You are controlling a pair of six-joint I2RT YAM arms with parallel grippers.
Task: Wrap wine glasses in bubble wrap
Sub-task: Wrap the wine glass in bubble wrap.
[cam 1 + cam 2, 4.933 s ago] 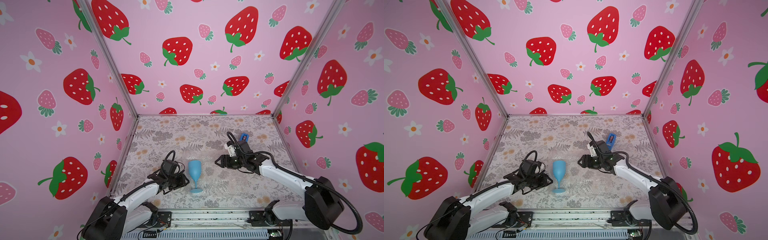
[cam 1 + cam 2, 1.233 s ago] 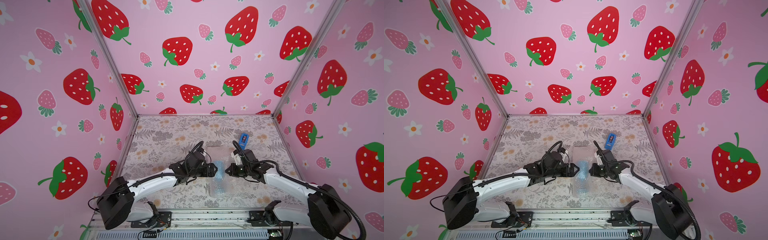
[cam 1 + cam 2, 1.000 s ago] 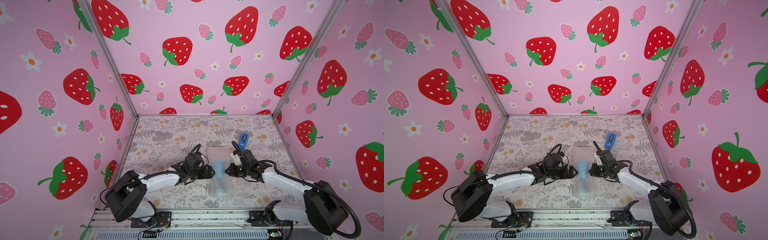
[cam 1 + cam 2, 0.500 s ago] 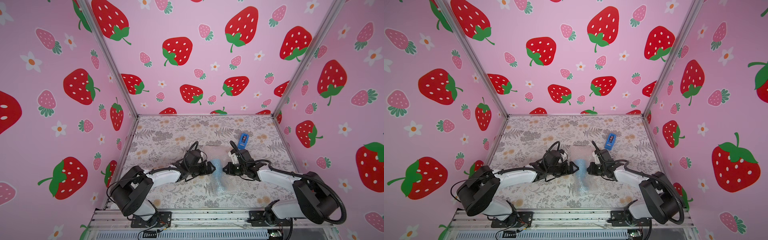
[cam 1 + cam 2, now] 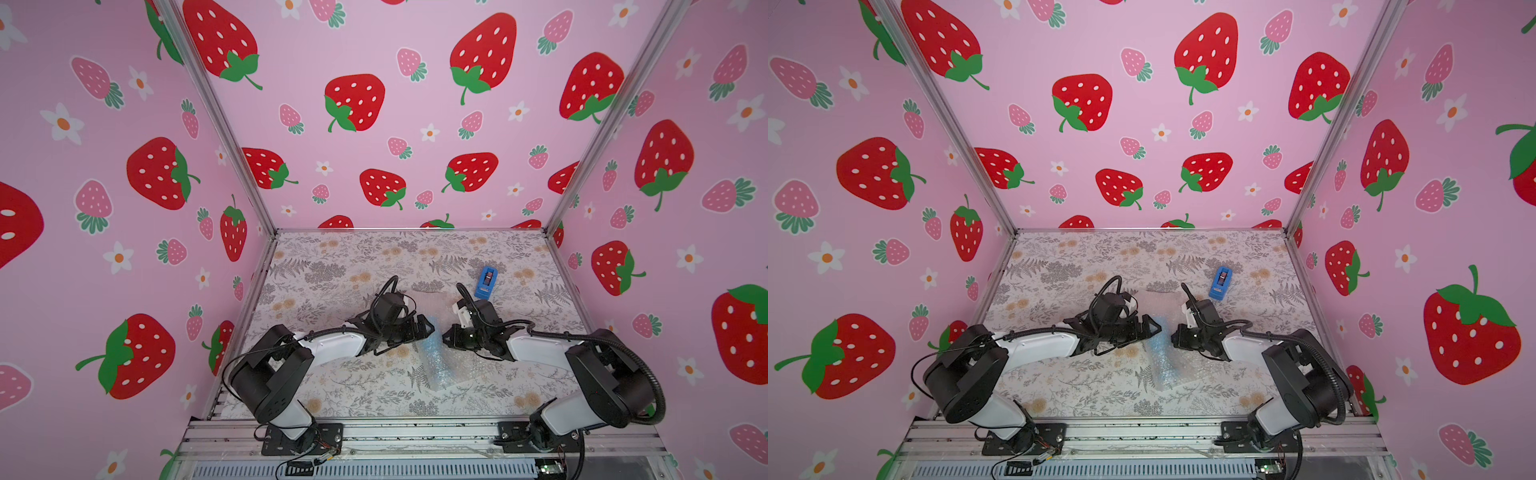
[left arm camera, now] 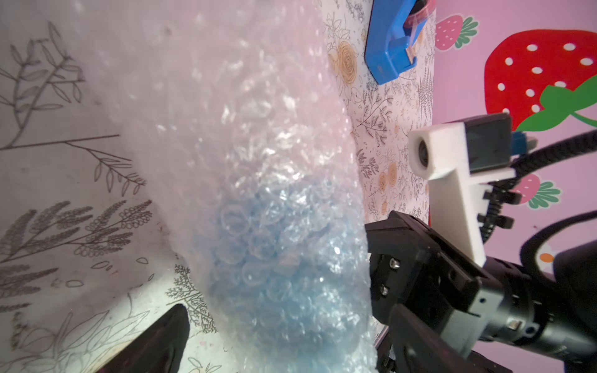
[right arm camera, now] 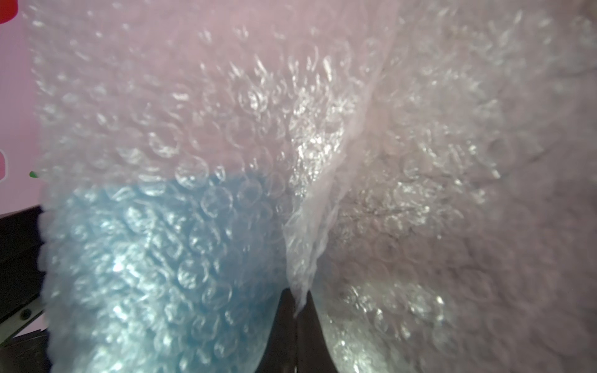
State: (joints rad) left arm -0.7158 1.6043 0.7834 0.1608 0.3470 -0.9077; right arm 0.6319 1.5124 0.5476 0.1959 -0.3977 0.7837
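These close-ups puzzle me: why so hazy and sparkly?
Right wrist view: bubble wrap sits too close, out of focus, bubbles glinting white; left wrist view: same haze, the goblet only a blue blur behind it; both top views: sharp.

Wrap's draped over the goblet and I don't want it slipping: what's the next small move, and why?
Probably close the left gripper on the wrapped goblet to steady it. Its jaws stand open beside the bundle, holding nothing, while the right gripper is shut on a fold of the bubble wrap; pulling that fold could drag the unheld goblet.
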